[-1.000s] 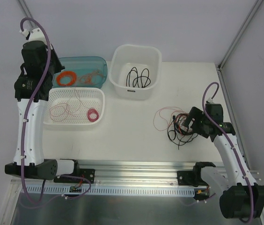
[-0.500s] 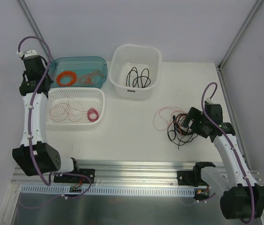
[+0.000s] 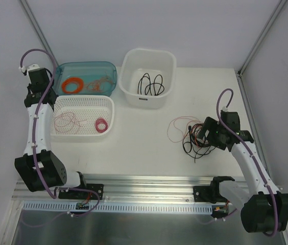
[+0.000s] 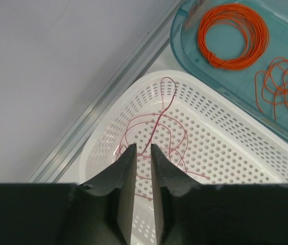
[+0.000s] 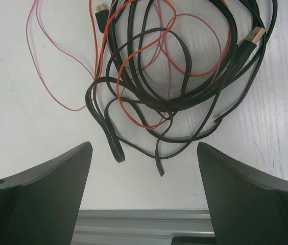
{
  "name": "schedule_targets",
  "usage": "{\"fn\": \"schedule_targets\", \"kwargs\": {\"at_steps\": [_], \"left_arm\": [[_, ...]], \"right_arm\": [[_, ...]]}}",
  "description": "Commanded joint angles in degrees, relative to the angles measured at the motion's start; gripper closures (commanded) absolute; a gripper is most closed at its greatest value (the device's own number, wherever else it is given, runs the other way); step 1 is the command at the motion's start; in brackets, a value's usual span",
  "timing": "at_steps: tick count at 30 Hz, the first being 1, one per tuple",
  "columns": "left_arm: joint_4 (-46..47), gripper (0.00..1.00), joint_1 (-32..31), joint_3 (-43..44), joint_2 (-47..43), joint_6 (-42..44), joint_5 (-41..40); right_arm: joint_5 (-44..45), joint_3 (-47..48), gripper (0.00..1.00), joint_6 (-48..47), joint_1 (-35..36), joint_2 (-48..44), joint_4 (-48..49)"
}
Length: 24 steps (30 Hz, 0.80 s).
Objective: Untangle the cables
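Note:
The cables lie in a loose tangle of black, orange and thin red wires on the white table at the right. They fill the right wrist view, with a gold-tipped plug at the upper right. My right gripper is wide open and empty just beside the tangle's near edge. My left gripper hovers over the left end of a white perforated basket. Its jaws stand a narrow gap apart with nothing between them. A thin red wire lies loose in the basket below.
A small pink ring also lies in the basket. Behind it a teal tray holds a neat orange ring and loose orange wire. A white tub holds a black cable. A metal rail runs along the front edge.
My left arm has come down from high over the basket and drawn back to its left end. The right arm has shifted slightly. The cables have not moved.

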Motion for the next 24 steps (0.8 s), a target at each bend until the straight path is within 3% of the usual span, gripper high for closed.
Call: {"fn": "schedule_targets", "kwargs": {"at_steps": [1,3,6,10,12,15,18,24], "left_arm": [[1.19,0.8,0.51,-2.35,0.55,-2.85,2.4],[1.02,0.77,0.51,-4.19,0.38,-3.73,4.77],[0.58,0.64,0.6,-6.39,-0.06,-5.3,7.15],[-0.56,0.44,0.51,-8.59,-3.03,-7.15,12.15],[-0.83,0.22,0.51,-10.78,-5.33,-8.47,17.33],[-1.53,0.08,-0.01,-13.33,-8.49,-10.41,24.45],[-1.97,0.01,-2.47,-15.88,-11.74,-11.73,29.64],[-2.76,0.01,-13.53,-18.53,-17.02,-11.91,32.56]], "right_arm": [[2.07,0.1,0.12,-0.15,0.84,1.49,2.06],[2.51,0.01,0.12,0.2,1.11,2.54,2.94],[4.0,0.01,0.12,0.38,1.46,4.03,3.64],[6.99,0.45,0.12,0.2,1.46,6.4,4.08],[7.17,0.28,0.12,0.2,1.55,8.51,5.74],[6.65,0.01,0.13,0.29,2.25,12.29,7.76],[6.03,-0.08,0.14,0.12,4.44,16.93,9.79],[-0.12,1.23,0.21,-1.72,13.49,23.8,13.75]]}}
